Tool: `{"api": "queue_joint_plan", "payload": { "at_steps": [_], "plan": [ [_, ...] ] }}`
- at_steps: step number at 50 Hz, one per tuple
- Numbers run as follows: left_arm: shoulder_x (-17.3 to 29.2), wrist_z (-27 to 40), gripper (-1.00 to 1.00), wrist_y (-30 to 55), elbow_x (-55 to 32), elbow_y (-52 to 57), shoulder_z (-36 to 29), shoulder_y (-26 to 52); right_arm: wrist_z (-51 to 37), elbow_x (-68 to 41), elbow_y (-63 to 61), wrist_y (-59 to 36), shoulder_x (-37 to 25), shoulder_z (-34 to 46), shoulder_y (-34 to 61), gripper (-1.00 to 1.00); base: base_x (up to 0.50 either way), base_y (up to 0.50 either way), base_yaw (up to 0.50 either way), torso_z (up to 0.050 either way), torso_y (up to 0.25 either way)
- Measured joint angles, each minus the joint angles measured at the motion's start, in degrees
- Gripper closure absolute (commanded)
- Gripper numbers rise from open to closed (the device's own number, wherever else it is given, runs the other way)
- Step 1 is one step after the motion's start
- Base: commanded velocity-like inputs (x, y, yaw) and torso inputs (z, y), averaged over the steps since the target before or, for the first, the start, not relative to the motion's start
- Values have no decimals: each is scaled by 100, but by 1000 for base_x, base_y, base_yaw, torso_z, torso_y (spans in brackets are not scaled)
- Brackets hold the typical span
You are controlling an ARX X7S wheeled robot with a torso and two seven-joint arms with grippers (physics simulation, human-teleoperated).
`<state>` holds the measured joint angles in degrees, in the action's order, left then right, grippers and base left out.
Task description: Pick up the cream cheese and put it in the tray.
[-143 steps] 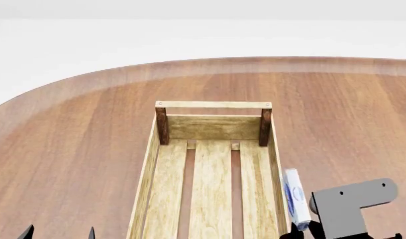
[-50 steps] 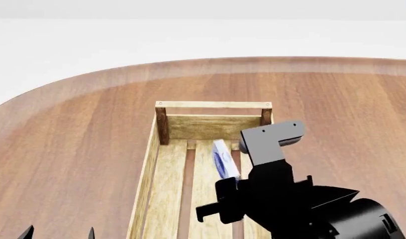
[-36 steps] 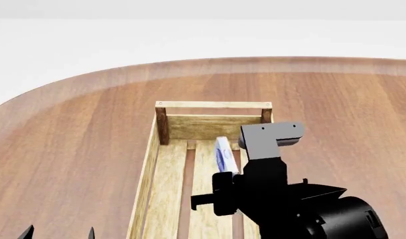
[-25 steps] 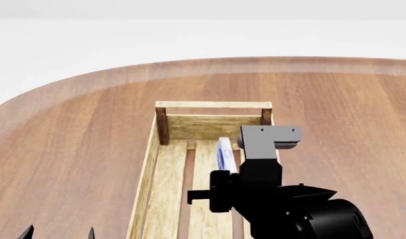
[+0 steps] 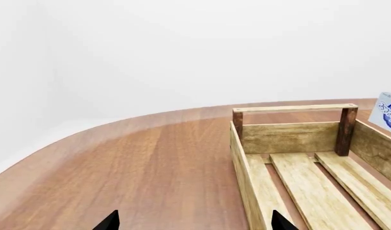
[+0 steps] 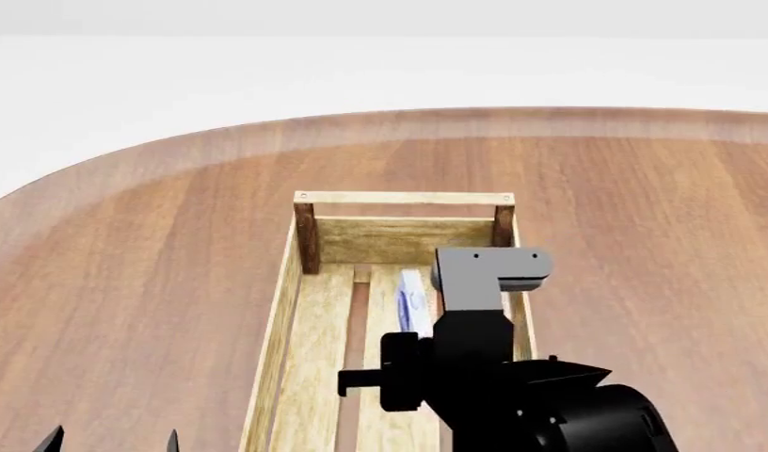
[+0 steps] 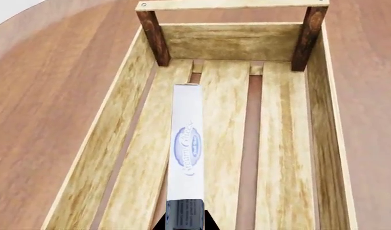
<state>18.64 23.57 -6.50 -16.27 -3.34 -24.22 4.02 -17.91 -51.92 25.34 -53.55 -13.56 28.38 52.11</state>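
Observation:
My right gripper [image 7: 184, 225] is shut on the cream cheese [image 7: 185, 143], a flat white box with a blue oval logo, held edge-up above the inside of the tray [image 7: 291, 143]. In the head view the box [image 6: 412, 299] shows just left of the grey wrist bracket, over the tray's slats [image 6: 319, 330]. In the left wrist view a corner of the box [image 5: 388, 112] shows at the right edge, to the right of the tray's far end bar [image 5: 291, 109]. My left gripper [image 5: 192, 221] is open and empty, low over the table beside the tray's left side.
The tray lies lengthwise on a round brown wooden table [image 6: 146, 264], with dark corner posts [image 6: 306, 237] at its far end. My black right arm [image 6: 535, 405] covers the tray's near right part. White floor lies beyond the table edge.
My right gripper has carried the cream cheese left from outside the tray's right wall to over the tray's middle slats. The left gripper has not moved.

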Motion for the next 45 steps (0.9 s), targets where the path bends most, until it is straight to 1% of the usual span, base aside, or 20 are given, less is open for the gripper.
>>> {"api": "queue_joint_plan", "payload": {
  "at_steps": [9, 14, 28, 38, 45],
  "plan": [
    [7, 8, -100, -3, -6, 1, -10, 2, -26, -11, -24, 6, 1, 11, -13, 100, 0, 0, 0, 0, 0],
    [9, 10, -100, -8, -10, -5, -15, 5, 95, 75, 211, 115, 64, 91, 32, 100, 0, 0, 0, 0, 0],
    [18, 25, -100, -18, -13, -7, -33, 7, 775, 465, 1598, 690, 446, 413, 378, 100, 0, 0, 0, 0, 1],
    [26, 36, -100, -19, -18, -2, -44, 8, 967, 706, 2352, 1014, 670, 578, 601, 100, 0, 0, 0, 0, 1],
    [26, 39, -100, -28, -19, -17, -53, 17, 1196, 900, 3109, 1341, 913, 722, 812, 100, 0, 0, 0, 0, 0]
  ]
}}
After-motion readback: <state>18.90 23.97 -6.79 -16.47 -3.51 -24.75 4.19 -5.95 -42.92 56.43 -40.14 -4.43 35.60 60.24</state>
